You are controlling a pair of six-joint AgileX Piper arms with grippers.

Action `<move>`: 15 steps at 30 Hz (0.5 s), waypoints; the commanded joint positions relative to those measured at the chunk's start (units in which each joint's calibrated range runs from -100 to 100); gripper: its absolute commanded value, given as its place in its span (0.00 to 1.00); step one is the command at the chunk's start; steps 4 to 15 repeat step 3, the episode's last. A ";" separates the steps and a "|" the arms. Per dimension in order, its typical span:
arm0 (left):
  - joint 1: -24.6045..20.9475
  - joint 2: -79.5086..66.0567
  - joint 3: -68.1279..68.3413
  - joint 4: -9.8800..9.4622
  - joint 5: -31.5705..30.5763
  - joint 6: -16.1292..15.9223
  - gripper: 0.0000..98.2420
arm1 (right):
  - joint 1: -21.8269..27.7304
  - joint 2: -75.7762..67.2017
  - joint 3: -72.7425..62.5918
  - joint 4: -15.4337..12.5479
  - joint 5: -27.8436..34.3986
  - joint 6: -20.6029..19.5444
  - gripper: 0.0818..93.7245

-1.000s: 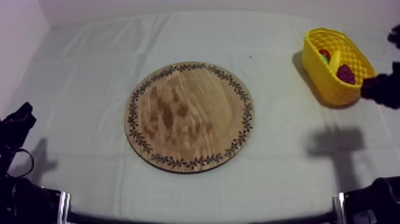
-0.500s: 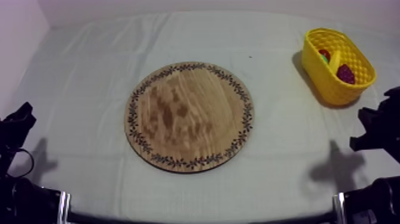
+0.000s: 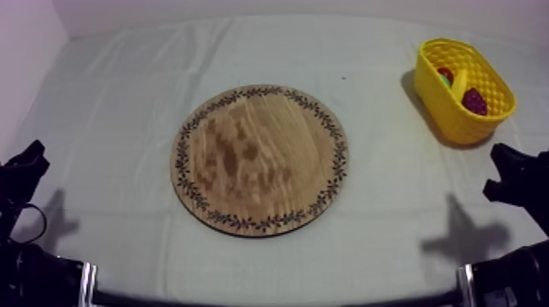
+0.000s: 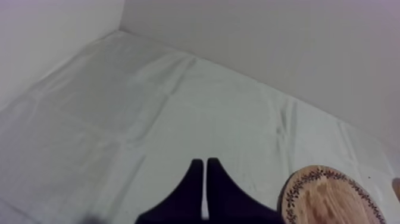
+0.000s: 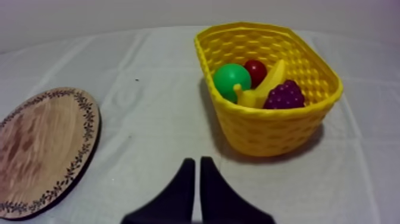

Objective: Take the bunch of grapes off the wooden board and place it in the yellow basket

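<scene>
Grapes (image 5: 286,95) are in the basket (image 5: 271,128) already, on top of the pile against the near wall, just under the rim. Banana (image 5: 269,80), green fruit (image 5: 231,79) and small red fruit (image 5: 257,70) sit behind them. Board (image 3: 260,159) is bare mid-table. Task looks done.

Right gripper (image 5: 197,161) is closed on nothing, fingers pressed together in a wedge, pointing at the basket from near by, over bare cloth (image 5: 149,65). Left gripper (image 4: 206,162) is likewise closed and empty, low at its own side, with the board's edge off to one side.

Risks as I judge them:
- The right arm is the one close to the basket. A forward or sideways swing could clip the near wall. The basket looks light, so it may slide or tip.
- The grapes ride high in the pile, so a knock to the basket could roll them over the rim onto the cloth.
- Another grab at the board would close on nothing, as no fruit is left there.
- The left arm is well apart from everything, so little risk there.
</scene>
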 commanded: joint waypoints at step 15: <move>0.02 0.01 -0.04 -0.02 0.01 0.02 0.00 | -0.29 -0.07 0.02 0.07 -0.25 8.02 0.00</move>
